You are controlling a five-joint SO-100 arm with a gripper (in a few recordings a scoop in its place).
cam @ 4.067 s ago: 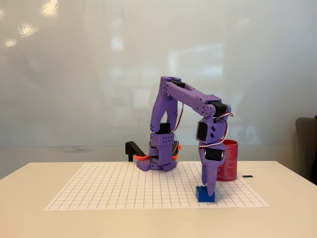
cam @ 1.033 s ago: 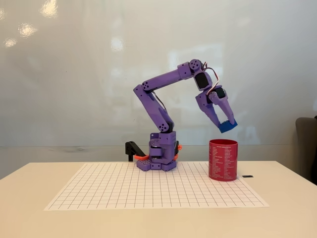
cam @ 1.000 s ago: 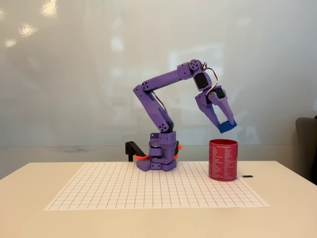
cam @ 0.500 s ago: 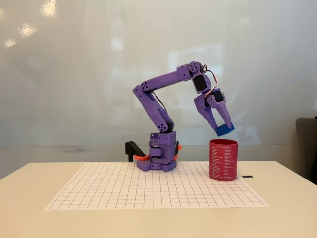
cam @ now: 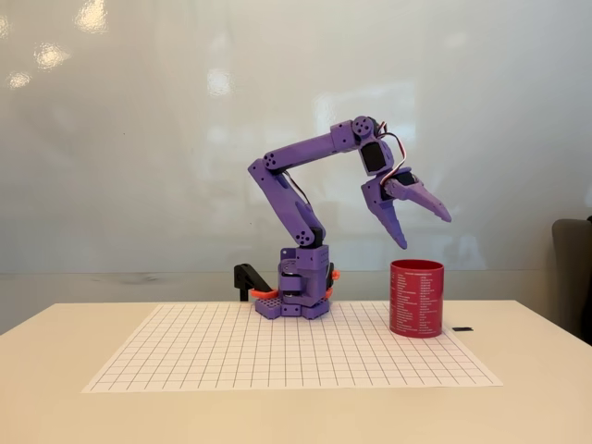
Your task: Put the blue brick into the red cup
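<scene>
The purple arm (cam: pixel 305 176) rises from its base (cam: pixel 301 287) at the far edge of a gridded paper sheet (cam: pixel 277 347) that lies on the pale surface (cam: pixel 55 388), with a small black part and a bit of orange (cam: pixel 252 280) just beside the base on its left in the fixed view. The red cup (cam: pixel 417 298) stands upright at the sheet's right far corner, a small dark object (cam: pixel 462 328) lying on the surface just to its right, and a dark chair edge (cam: pixel 573 268) shows at the right border. Nothing stands between the gripper (cam: pixel 425 231) and the cup's open mouth below it. The fingers (cam: pixel 396 222) are spread wide and hold nothing. Half a second ago they were clamped on the blue brick above the cup; now the brick has left them and cannot be seen, so whether it lies inside the cup cannot be told
</scene>
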